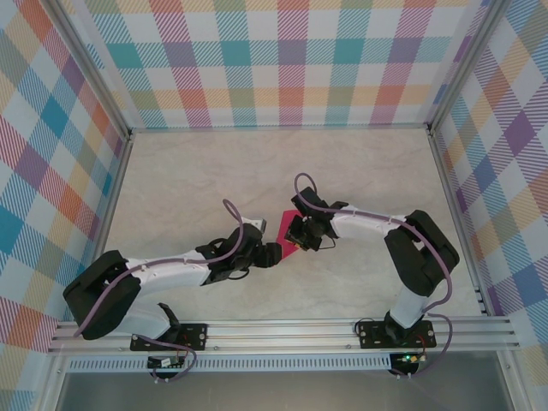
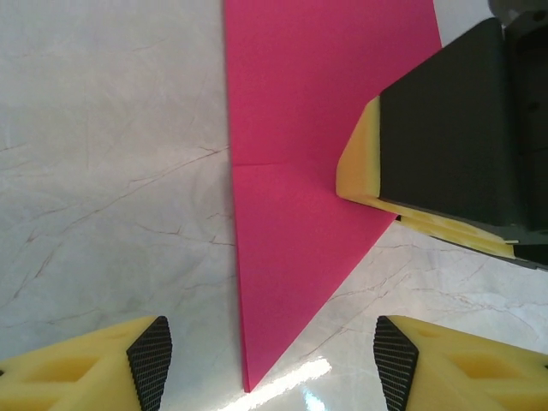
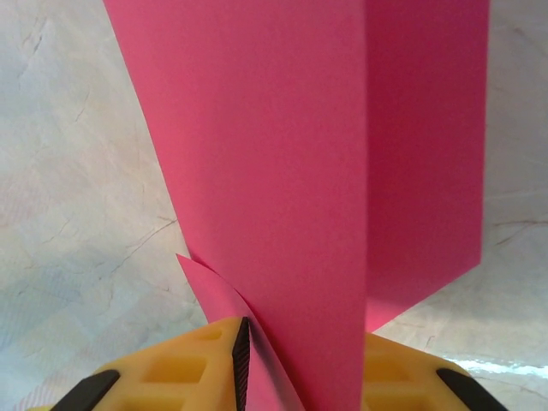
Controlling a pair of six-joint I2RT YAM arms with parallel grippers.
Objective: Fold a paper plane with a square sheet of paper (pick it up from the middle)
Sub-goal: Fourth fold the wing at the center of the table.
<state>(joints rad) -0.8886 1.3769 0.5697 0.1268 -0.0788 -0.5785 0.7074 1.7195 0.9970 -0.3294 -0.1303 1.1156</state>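
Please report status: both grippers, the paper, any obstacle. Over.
Right gripper part open around pink paper, partly folded. Left gripper open, at its tip. No obstacle seen.

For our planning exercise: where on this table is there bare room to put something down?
Free: the far half of the table, between the back wall and the paper; also the strip beside the left wall. Crowded: the middle, where the left tool and right tool meet at the paper.
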